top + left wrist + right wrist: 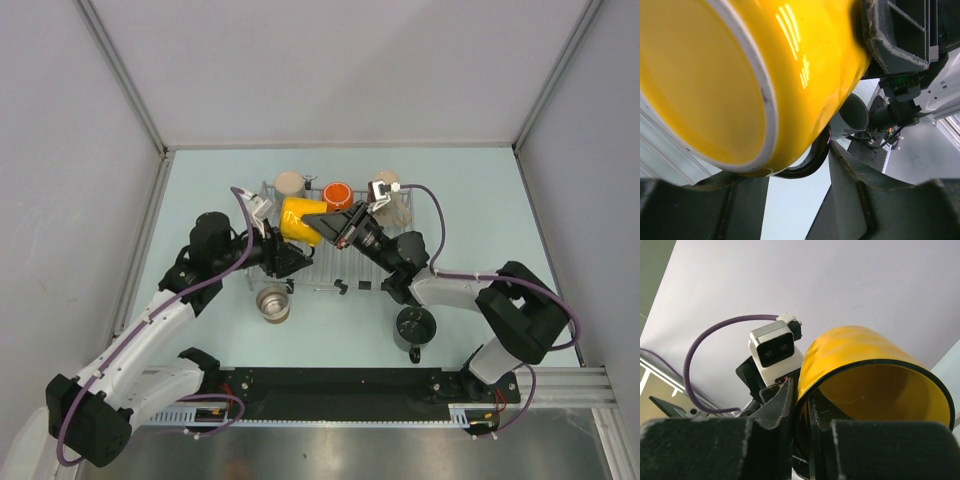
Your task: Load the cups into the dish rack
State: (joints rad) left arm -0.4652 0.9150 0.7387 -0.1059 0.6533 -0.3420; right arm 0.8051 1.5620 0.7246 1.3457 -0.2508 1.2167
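Observation:
The yellow mug (298, 220) hangs tilted above the dish rack (330, 266), between both grippers. My right gripper (337, 225) is shut on its black rim, one finger inside the mug (855, 355) and one outside, as the right wrist view (802, 395) shows. My left gripper (289, 251) stands open under the mug's base (805, 60), its fingertips at the base edge and the black handle (812, 159). A beige mug (289, 183) and an orange mug (338, 193) sit in the rack's far part. Another beige mug (393, 207) is at the rack's right end.
A shiny steel cup (272, 303) stands on the table just in front of the rack's left corner. A dark grey mug (414, 327) stands on the table near the right arm's base. Grey walls close the table in on three sides.

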